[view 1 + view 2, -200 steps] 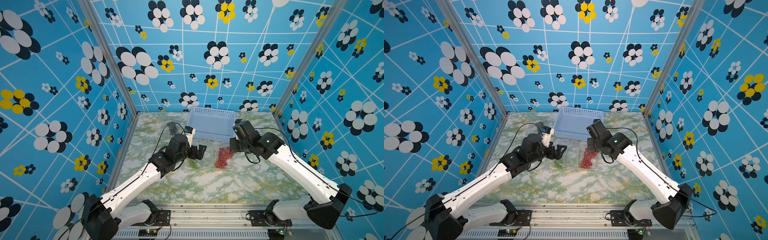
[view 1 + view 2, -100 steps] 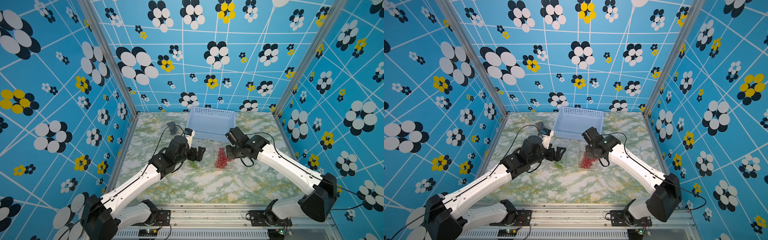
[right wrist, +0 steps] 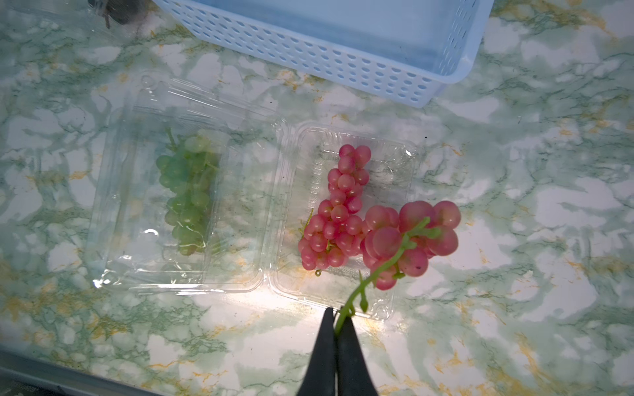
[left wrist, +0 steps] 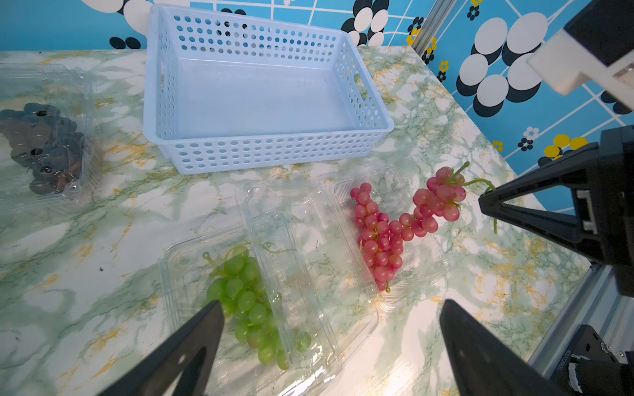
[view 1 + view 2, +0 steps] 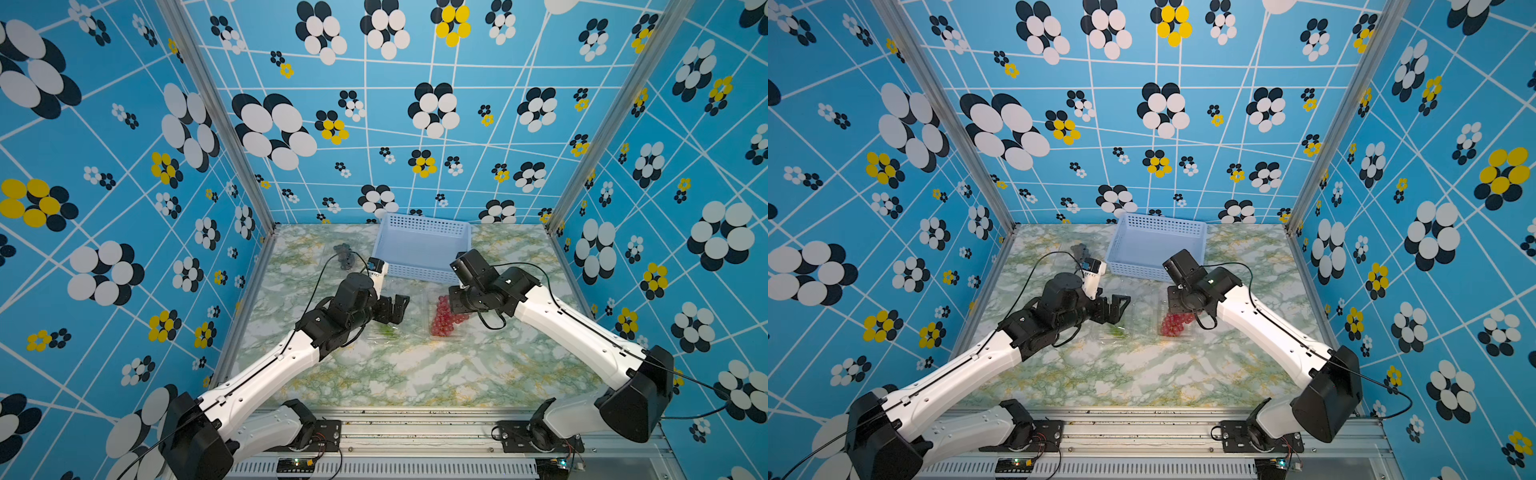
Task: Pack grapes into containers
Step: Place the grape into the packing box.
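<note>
Status check: the second red bunch (image 3: pixel 411 236) is hanging by its green stem from the right gripper (image 3: pixel 334 315), which is pinched tight on that stem. It's right over the open clear container (image 3: pixel 394 151), where the first red bunch (image 3: pixel 336 212) already lies. The two bunches look like they're touching, can't swear to it.

Going by a top view, the green bunch (image 5: pixel 387 331) sits in its own clamshell (image 3: pixel 103 274) at 9 o'clock from the red one. Can't tell if that lid is snapped down. The dark bunch (image 4: pixel 41 144) is boxed up in a third clamshell (image 4: pixel 85 85) out at 10 o'clock. The blue basket (image 4: pixel 260 154) at 12 o'clock has nothing in it.

The left gripper (image 4: pixel 331 307) is spread wide over the green box, holding nothing.

So I'd call it nearly done: drop this last bunch in, then deal with lids.
</note>
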